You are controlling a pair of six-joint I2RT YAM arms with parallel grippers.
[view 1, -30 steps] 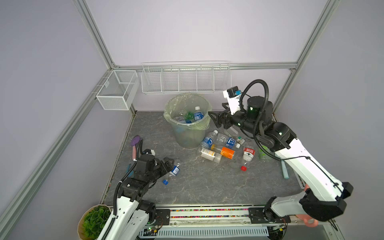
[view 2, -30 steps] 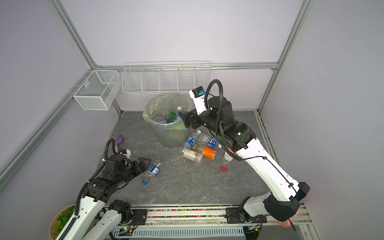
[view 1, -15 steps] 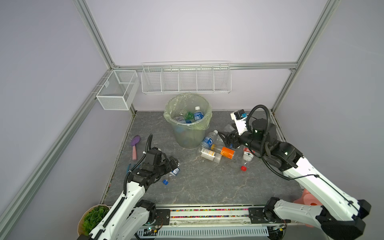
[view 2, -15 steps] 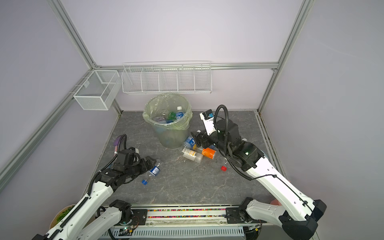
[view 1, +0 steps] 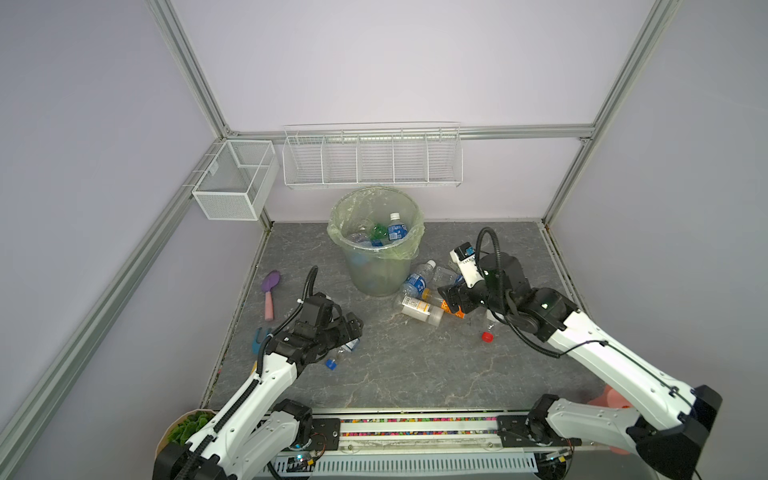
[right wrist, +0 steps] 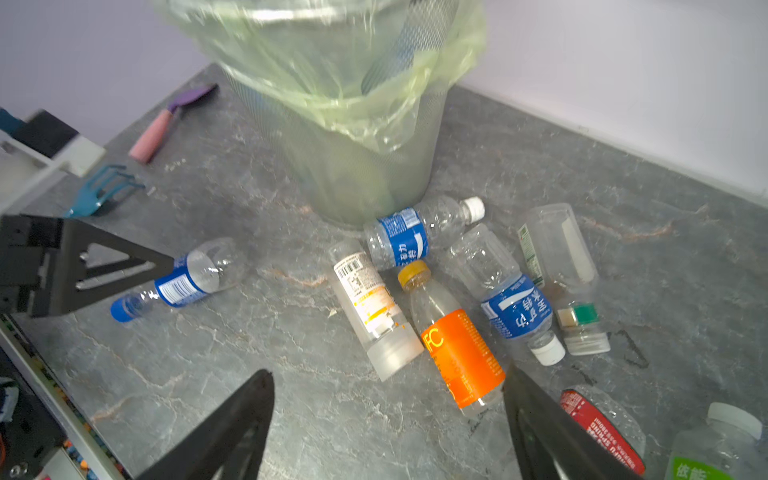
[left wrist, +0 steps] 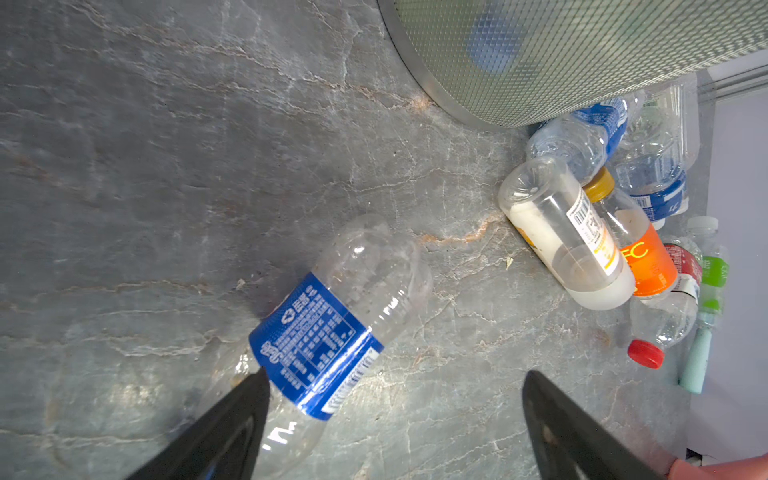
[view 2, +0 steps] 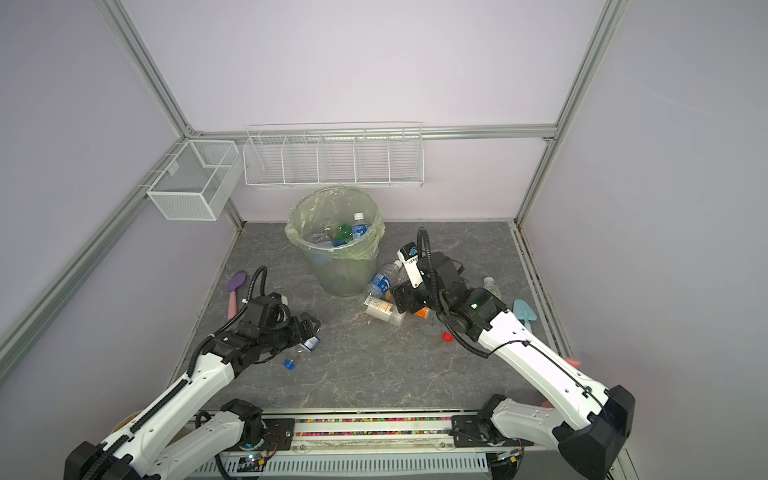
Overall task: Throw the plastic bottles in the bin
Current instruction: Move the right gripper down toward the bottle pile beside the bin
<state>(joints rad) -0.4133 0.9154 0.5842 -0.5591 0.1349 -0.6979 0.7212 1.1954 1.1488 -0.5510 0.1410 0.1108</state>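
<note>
Crinkly clr bottles (right wrist: 455, 353) by tapered translucent bin (right wrist: 365, 166).

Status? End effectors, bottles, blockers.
Left end effector open at lone blue-label bottle. Right end effector open over orange-label bottle near bin. Nothing held. No blockers seen.

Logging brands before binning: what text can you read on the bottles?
"FC": orange label of the clear yellow-capped plastic bottle.
White Chinese characters, too blurred to read: blue label of the clear white-capped bottle beside the pale-green bin.
Red-labelled clear bottle: print too small.
</note>
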